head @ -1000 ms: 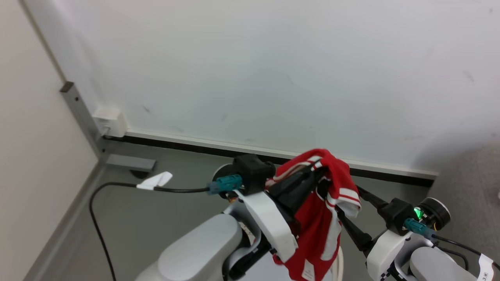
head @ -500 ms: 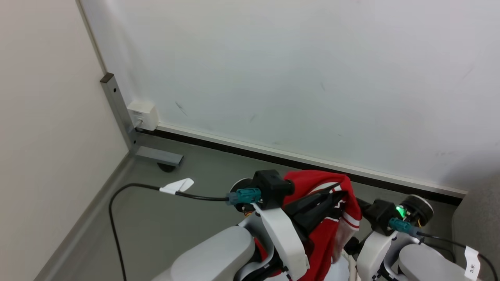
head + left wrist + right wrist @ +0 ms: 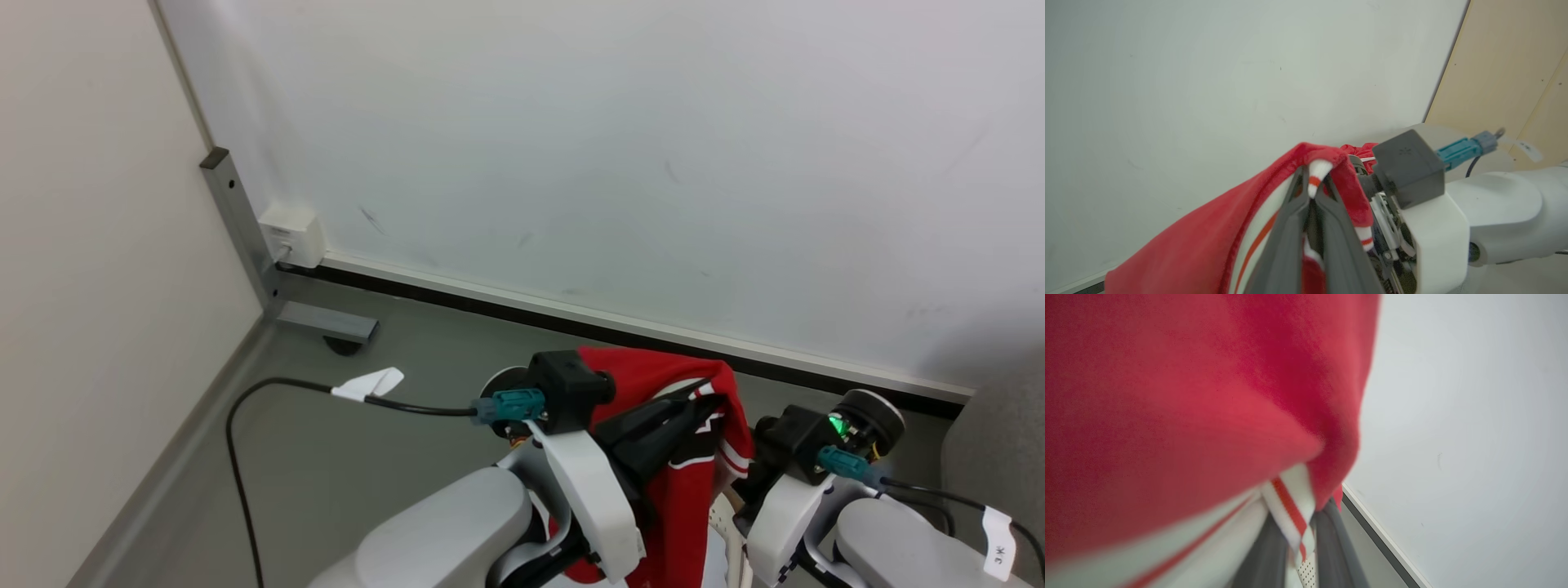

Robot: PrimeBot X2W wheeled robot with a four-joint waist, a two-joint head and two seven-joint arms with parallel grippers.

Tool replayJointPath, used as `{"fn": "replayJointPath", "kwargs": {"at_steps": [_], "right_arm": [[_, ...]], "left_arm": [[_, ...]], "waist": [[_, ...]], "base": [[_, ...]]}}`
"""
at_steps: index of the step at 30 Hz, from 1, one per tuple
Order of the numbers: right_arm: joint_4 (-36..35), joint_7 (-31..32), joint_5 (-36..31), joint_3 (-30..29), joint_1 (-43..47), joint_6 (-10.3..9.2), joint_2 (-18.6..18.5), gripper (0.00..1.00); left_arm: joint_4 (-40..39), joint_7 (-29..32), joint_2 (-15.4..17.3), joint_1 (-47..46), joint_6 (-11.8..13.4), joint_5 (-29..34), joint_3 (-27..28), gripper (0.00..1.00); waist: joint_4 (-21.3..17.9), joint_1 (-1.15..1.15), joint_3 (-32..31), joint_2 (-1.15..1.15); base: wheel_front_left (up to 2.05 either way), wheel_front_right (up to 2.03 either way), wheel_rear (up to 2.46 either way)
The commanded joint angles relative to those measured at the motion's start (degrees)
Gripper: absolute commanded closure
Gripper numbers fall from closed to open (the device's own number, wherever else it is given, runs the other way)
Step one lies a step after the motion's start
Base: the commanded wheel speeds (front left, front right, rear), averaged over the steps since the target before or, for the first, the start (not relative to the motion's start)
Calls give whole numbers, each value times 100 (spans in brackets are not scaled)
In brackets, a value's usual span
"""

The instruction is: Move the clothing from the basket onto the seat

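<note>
Head view has the clothing (image 3: 682,506) hanging as a red, white-striped drape close to the robot's body, lifted above a strip of cream perforated wall that I take for the basket (image 3: 723,523). A second ago the right gripper (image 3: 1300,535) stood with its fingers spread just right of the drape. Now it is tucked in under the cloth, and the right wrist view shows its two dark fingers drawn close together with the red-and-white trim pinched between them. The left gripper (image 3: 1314,185) stays clamped on a striped cuff at its fingertips. By my reading the garment is now held at two places and is ready to be carried right to the seat (image 3: 1000,416), whose grey upholstered edge shows at the far right. As for writing, the paper tag (image 3: 994,545) on the right arm's cable bears small dark marks too small to read. The white tag (image 3: 367,382) on the left cable looks blank, and part of a black print edged in white shows on the cloth.
</note>
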Motion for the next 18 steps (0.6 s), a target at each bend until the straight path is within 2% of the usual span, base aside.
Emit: {"fn": "replayJointPath", "kwargs": {"at_steps": [1, 7, 18], "right_arm": [[-47, -17, 45, -54, -57, -14, -69, 100], [-149, -18, 62, -465, 157, -14, -134, 100], [-701, -18, -149, -1899, 807, -14, -27, 100]], "left_arm": [[41, -53, 57, -26, -25, -101, 20, 100], [185, -124, 117, 20, 44, -116, 67, 100], [390, -194, 226, 156, 114, -111, 58, 100]], "waist": [[-34, 0, 4, 0], [-170, 0, 21, 0], [-529, 0, 63, 0]], "base": [[0, 0, 0], [0, 0, 0], [0, 0, 0]]}}
